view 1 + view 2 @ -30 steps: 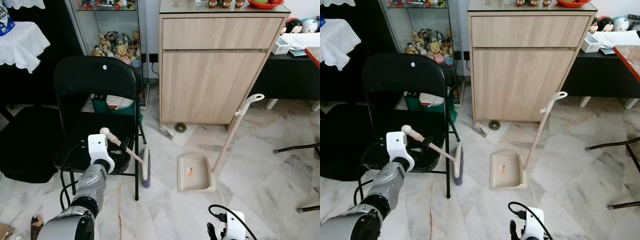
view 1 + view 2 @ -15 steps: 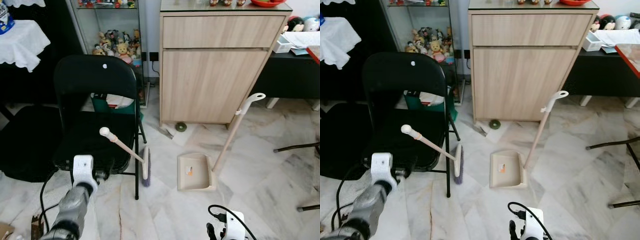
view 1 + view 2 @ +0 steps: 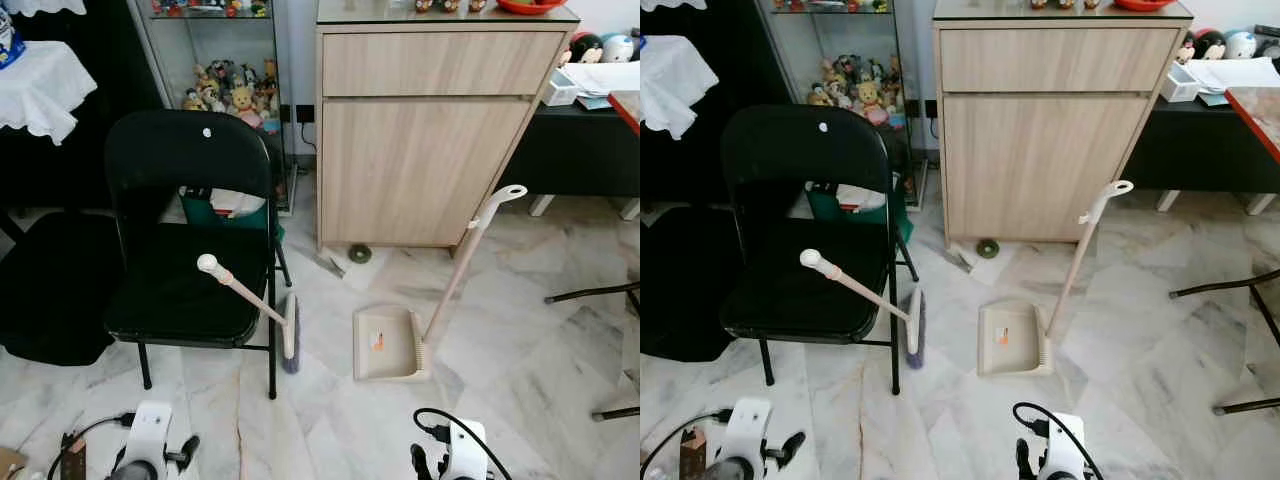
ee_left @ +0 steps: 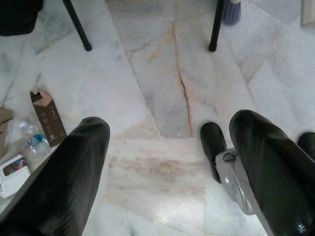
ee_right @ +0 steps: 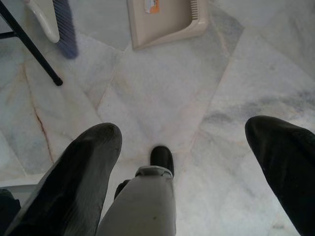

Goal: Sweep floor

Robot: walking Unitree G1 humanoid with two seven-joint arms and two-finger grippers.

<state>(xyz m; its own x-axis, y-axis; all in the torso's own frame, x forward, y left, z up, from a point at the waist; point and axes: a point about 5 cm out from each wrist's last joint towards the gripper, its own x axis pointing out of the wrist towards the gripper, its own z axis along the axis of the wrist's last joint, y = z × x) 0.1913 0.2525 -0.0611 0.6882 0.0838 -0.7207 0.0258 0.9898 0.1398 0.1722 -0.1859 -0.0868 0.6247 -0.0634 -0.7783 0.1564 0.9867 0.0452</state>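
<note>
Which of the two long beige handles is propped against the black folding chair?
The broom with the round knob: its handle leans on the black folding chair's seat, purple bristles on the floor. The beige dustpan's hooked handle rises free beside the wooden cabinet.

Pale marble floor (image 3: 520, 330) — grey-veined, brightly lit. A black folding chair (image 3: 190, 230) stands beside a light wood cabinet (image 3: 425, 130); behind the chair, a glass display case (image 3: 225, 60) holds soft toys.

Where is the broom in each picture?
Left eye view: broom leans on the chair, left of the dustpan.
Right eye view: same spot.
Left wrist view: purple bristles at an edge.
Right wrist view: bristles beside the dustpan.
Shared landmark: the chair leg.
</note>
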